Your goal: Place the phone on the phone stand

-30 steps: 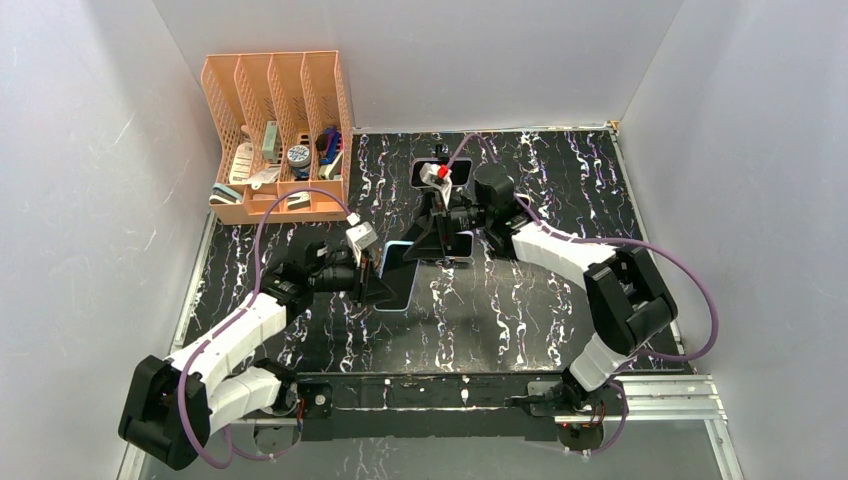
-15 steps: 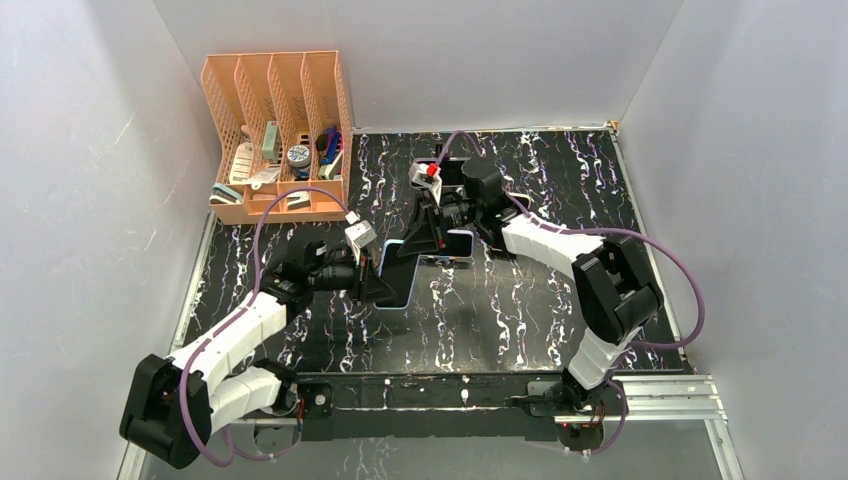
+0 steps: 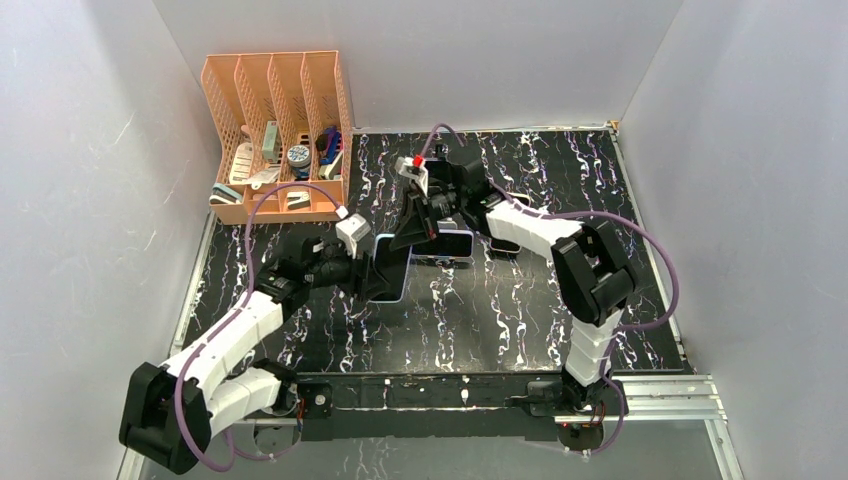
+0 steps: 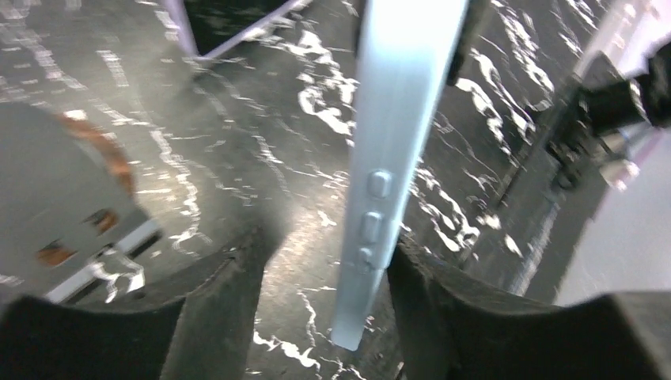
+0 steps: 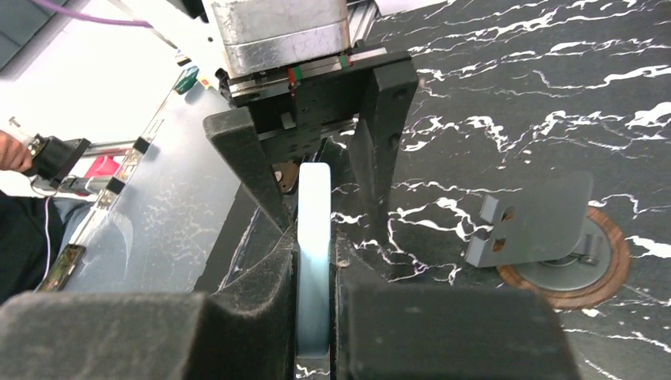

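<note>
- Since a second ago, our right gripper has clamped onto the phone, with its pads tight on the thin edge.
- Our left gripper has let go. Its fingers are spread on either side of the phone, with gaps showing.
- We can't tell if the phone's lower end touches the table.
- We see the phone stand apart from the phone. From the top view the right arm mostly hides it.
</note>
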Available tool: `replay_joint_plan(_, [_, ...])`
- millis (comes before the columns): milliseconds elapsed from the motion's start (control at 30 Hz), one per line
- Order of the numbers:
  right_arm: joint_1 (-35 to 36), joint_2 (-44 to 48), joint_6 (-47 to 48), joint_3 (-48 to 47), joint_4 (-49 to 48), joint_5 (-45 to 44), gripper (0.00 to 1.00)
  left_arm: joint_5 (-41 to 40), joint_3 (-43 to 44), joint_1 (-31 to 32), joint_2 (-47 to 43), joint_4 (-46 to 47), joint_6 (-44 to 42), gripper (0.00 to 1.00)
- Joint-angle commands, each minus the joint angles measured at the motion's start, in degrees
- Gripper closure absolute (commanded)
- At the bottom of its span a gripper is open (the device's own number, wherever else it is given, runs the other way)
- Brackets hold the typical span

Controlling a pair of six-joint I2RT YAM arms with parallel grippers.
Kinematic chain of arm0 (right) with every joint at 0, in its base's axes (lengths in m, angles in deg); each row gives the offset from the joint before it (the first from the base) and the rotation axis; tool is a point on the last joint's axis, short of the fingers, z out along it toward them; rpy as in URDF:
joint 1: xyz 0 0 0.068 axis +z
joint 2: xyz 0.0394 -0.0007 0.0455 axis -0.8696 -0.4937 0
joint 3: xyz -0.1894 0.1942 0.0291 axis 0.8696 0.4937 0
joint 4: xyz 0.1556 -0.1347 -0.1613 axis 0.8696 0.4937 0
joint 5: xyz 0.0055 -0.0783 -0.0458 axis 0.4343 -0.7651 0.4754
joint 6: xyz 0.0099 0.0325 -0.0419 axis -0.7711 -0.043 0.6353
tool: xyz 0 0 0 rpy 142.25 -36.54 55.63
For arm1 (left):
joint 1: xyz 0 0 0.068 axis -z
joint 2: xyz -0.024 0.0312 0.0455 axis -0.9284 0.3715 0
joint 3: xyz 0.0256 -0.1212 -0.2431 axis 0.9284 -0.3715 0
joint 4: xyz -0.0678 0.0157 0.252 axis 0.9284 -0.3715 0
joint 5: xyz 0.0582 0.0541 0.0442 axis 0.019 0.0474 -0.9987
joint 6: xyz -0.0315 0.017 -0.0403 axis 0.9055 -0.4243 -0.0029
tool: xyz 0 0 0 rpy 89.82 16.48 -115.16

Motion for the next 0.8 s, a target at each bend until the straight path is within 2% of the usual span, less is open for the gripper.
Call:
replay_joint_plan(0, [0.4,-1.4,-1.5,-8.3,3.0,3.3,0.99,-15.6,2.6,-1.9,-3.8,-4.8,-2.0,0.36])
replay_joint_plan(67, [0.3,-2.9,-1.6,-10.7,3.8,3.6,0.99,-21.5,2.6,-2.4,-6.2,-5.4,-1.6,0.04])
replay_joint_plan(100, [0.3,-3.6,-2.1,-11.8,4.0,3.7,0.99,-24.3,2.6,-2.7,-7.3,-5.6,-1.7,0.02])
replay_joint_plan(300, [1.2,-8.5,-3.5,-19.7,5.5,2.4,0.99,-38.5,2.4,-3.6,-12.6,-7.0,-1.9,0.02])
replay_joint_plan(433, [1.9,-13.0,-2.0,-27.1,12.3,-1.8,0.99,-49.7,1.9,-3.9,-15.8,-7.9,-2.0,0.02])
replay_joint_plan(633, [3.7,-20.3,2.8,-38.2,25.8,-9.9,0.99,-60.1,-0.1,-4.4,-17.3,-8.5,0.6,0.02])
replay_joint_plan(767, [3.9,-23.4,3.5,-42.4,29.3,-14.0,0.99,-60.6,0.9,-4.7,-14.3,-9.8,0.9,0.02])
